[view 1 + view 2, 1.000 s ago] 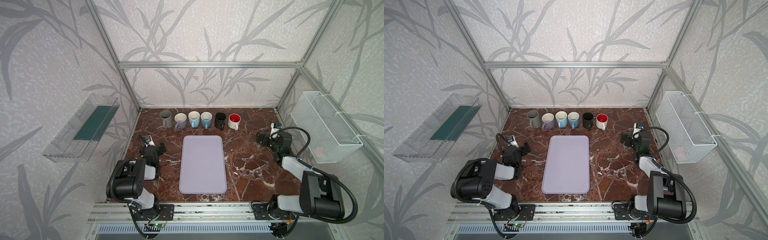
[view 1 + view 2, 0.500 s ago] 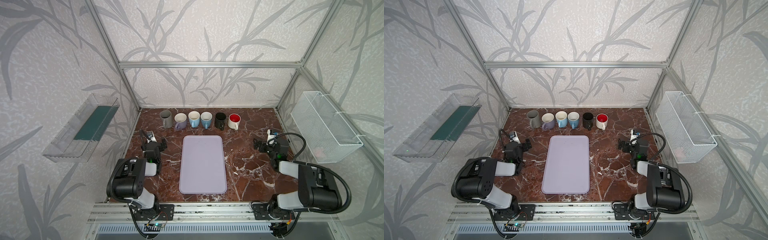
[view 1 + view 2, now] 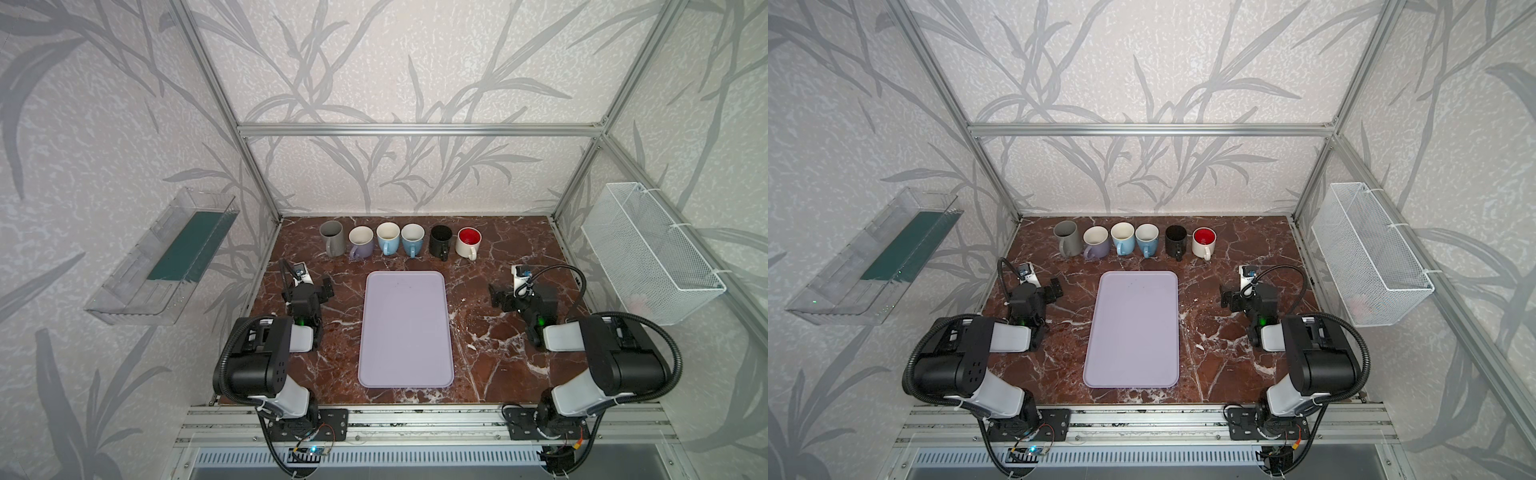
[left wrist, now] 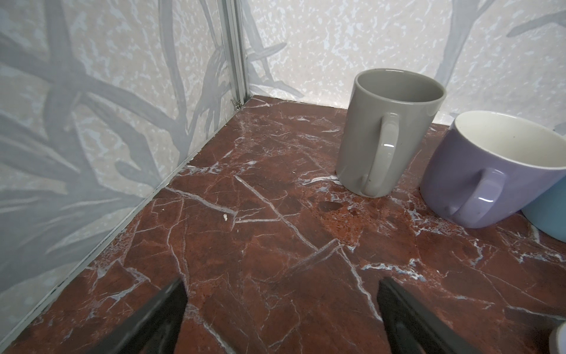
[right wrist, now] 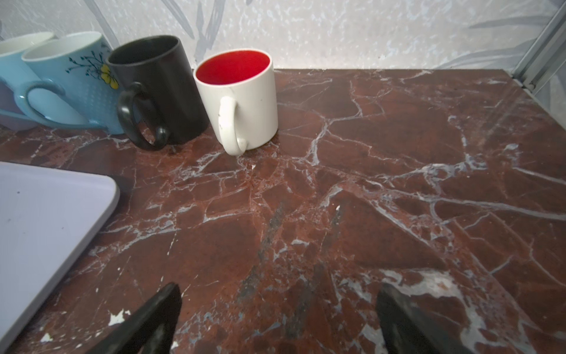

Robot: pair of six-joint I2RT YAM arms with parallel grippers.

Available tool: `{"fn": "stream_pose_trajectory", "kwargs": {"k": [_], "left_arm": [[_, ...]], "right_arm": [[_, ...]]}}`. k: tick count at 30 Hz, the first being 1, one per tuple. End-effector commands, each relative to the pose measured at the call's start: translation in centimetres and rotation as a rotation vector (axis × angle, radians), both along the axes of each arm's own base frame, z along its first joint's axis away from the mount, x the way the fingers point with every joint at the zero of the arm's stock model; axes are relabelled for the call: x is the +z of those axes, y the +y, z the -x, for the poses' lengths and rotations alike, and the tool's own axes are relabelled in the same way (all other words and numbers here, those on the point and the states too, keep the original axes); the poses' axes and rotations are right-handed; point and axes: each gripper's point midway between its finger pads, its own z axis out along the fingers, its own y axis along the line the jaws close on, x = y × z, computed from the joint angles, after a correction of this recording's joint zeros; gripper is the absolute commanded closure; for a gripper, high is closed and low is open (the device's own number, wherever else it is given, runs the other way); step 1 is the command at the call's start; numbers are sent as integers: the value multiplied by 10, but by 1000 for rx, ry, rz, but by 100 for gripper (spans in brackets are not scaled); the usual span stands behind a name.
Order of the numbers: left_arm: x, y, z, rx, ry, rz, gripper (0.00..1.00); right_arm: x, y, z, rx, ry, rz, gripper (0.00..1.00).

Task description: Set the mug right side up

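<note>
The red-brown marble desk [image 3: 503, 345] is boxed in on three sides by leaf-patterned walls and aluminium frame posts [image 3: 253, 174]. A flat lilac rectangular tray [image 3: 405, 328] fills its middle, leaving a bare strip of stone on either side, one for each arm. Along the back edge six mugs stand in a close row, all mouth up with handles turned toward the front: a tall grey ceramic mug [image 3: 331, 237], a lilac mug with a white inside [image 3: 360, 243], a light blue mug [image 3: 387, 237], a light blue mug with a flower sprig [image 3: 412, 240], a black mug [image 3: 441, 240] and a white mug with a red inside [image 3: 468, 243]. The left pincer [image 4: 281, 291] is spread wide over bare marble near the left wall, holding and touching nothing. The grey mug stands ahead of it toward the tray side, well apart from its fingertips, with the lilac mug just beside. The right pincer [image 5: 277, 294] also gapes wide and empty, over open stone between the tray's corner and the right wall. The white and black mugs stand close together ahead of it, well apart from it.
</note>
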Motion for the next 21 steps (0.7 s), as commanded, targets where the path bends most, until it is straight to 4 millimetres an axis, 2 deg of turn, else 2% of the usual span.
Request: {"fn": "stream_pose_trajectory", "kwargs": {"k": [1,21], "left_arm": [[1,0,-1,3,3,-14,1],[1,1,-1,4,0,-15,1]], "right_arm": [[22,-2,-12,-3,-80,33,1],[20,2,-15,-9,-44,80,1]]}}
